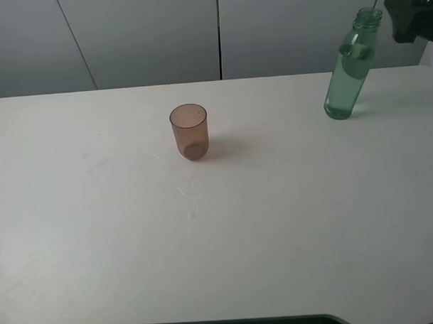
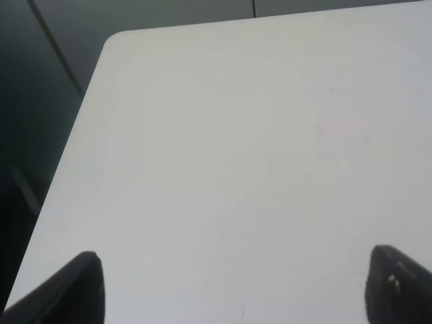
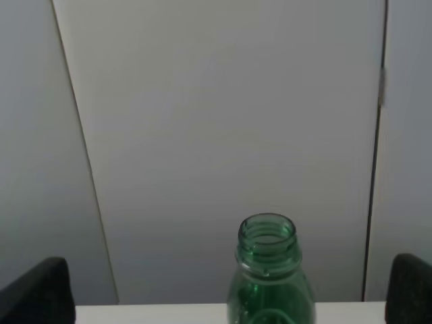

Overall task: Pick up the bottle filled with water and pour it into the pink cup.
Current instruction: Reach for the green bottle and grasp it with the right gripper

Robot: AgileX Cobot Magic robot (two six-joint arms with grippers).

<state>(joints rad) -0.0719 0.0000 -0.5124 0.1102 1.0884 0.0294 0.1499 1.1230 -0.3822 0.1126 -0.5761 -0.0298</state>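
The left gripper [image 2: 236,289] is over the near-left corner of the white table [image 1: 290,223], on the side left of the pink cup [image 1: 189,131]. The high camera does not catch it. Its jaws are spread wide and there is only bare tabletop between them.

The pink cup stands upright and looks empty, in the middle of the table and toward the back. Nothing touches it.

To the right of the cup and a little further back, well apart from it, the bottle [image 1: 350,68] stands upright with no cap. Water shows through its green sides.

Further right of the cup, the right gripper [image 3: 226,289] hangs level with the bottle's mouth, just beside it but not touching. Its jaws are wide open and hold nothing. From its own camera, the bottle's neck sits between the two fingertips but beyond them.

I judge this to be the approach before the first grasp, so nothing is lifted or poured yet. The next move calls for the right gripper to drop lower, go forward until the bottle's body sits between the jaws, and close firmly. With the mouth open, the bottle needs to stay upright on its way to the cup.

By my count there is one cup, one bottle, one table and two grippers.
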